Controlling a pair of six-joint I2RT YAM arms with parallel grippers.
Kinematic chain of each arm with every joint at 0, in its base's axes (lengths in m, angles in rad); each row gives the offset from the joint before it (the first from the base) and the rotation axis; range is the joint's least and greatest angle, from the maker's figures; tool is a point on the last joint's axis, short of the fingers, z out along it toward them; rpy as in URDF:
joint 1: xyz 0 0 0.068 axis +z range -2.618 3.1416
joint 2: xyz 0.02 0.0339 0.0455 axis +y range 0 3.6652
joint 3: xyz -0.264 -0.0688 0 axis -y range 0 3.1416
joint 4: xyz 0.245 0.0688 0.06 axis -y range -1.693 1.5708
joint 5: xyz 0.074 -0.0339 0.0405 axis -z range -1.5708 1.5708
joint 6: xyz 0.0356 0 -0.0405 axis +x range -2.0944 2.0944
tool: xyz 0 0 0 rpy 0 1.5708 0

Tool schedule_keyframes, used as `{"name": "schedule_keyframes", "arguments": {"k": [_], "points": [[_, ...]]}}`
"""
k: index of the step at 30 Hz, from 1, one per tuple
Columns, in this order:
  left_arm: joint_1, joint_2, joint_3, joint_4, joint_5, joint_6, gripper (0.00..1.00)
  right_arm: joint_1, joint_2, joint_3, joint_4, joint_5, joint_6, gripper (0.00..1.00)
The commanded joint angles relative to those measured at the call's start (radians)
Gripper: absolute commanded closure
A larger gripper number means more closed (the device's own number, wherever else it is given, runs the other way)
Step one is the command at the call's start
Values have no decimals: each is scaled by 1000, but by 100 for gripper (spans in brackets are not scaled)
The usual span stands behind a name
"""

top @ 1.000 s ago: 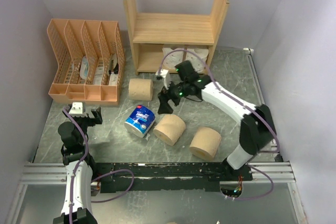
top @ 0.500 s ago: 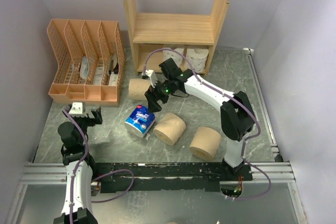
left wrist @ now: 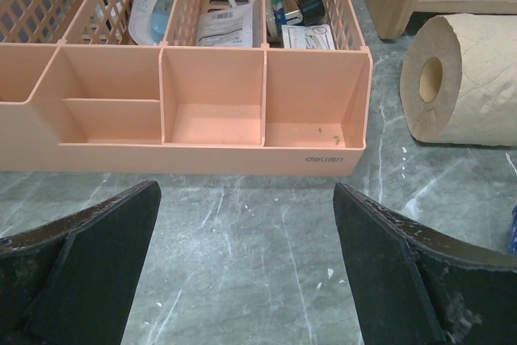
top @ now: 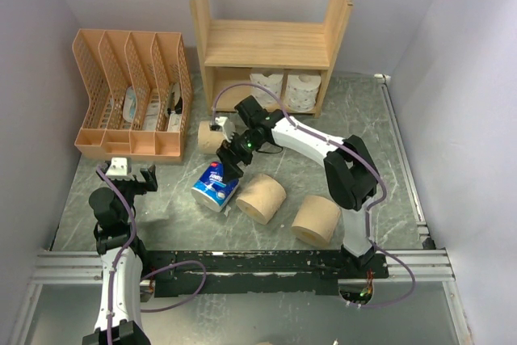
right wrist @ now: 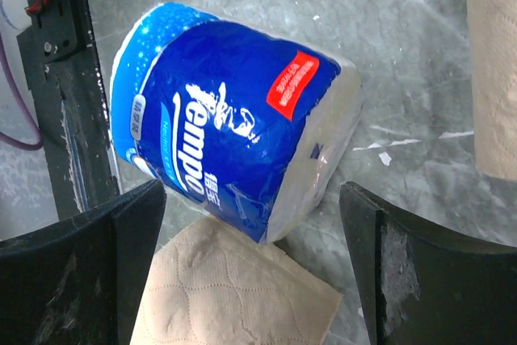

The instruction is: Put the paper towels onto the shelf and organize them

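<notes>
The wooden shelf [top: 266, 42] stands at the back with two white rolls [top: 284, 90] on its lower tier. A blue-and-white wrapped roll [top: 214, 186] lies on the table; it fills the right wrist view [right wrist: 234, 159]. My right gripper [top: 230, 157] is open just above it, jaws wide apart, holding nothing. Three tan rolls lie around: one by the shelf foot [top: 208, 136], one beside the blue roll [top: 262, 198], one further right [top: 317, 220]. My left gripper [top: 133, 177] is open and empty at the near left, facing the peach organizer.
The peach mesh file organizer [top: 133, 90] with small items stands at the back left, also in the left wrist view [left wrist: 186, 78]. A tan roll [left wrist: 460, 78] lies to its right. The black rail [top: 266, 262] runs along the near edge. Walls close in on both sides.
My right arm has swung left and forward from in front of the shelf to over the blue-wrapped roll. The left arm has not moved.
</notes>
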Motion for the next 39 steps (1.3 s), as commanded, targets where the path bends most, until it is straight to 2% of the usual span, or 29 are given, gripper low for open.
{"name": "schedule_keyframes", "arguments": {"k": [1, 5, 8, 14, 15, 21, 23, 26, 31, 36, 39], "points": [[13, -2, -77, 15, 23, 2, 0, 4, 41, 68, -41, -78, -31, 11], [13, -1, -76, 17, 23, 2, 0, 5, 96, 111, -96, -160, -61, 12], [12, -3, -76, 15, 23, 2, 0, 5, 116, 119, -115, -191, -75, 20], [12, -5, -76, 14, 23, 2, 0, 4, 130, 92, -101, -180, -87, 23], [12, -5, -77, 14, 23, 2, 0, 5, 127, 87, -92, -176, -85, 27], [13, -6, -78, 12, 23, 1, 0, 4, 128, 115, -115, -183, -112, 74], [12, -8, -78, 12, 23, 0, 0, 4, 118, 134, -141, -181, -131, 100], [14, -10, -78, 11, 23, 1, 0, 4, 58, 150, -180, -142, -178, 100], [12, -9, -78, 10, 23, 1, 0, 11, -160, 116, -167, 10, -286, 100], [13, -13, -78, 9, 23, 1, 0, 64, -355, 46, -156, 317, -476, 100], [13, -11, -78, 10, 23, 1, 0, 77, -386, 61, -223, 435, -615, 100]]}}
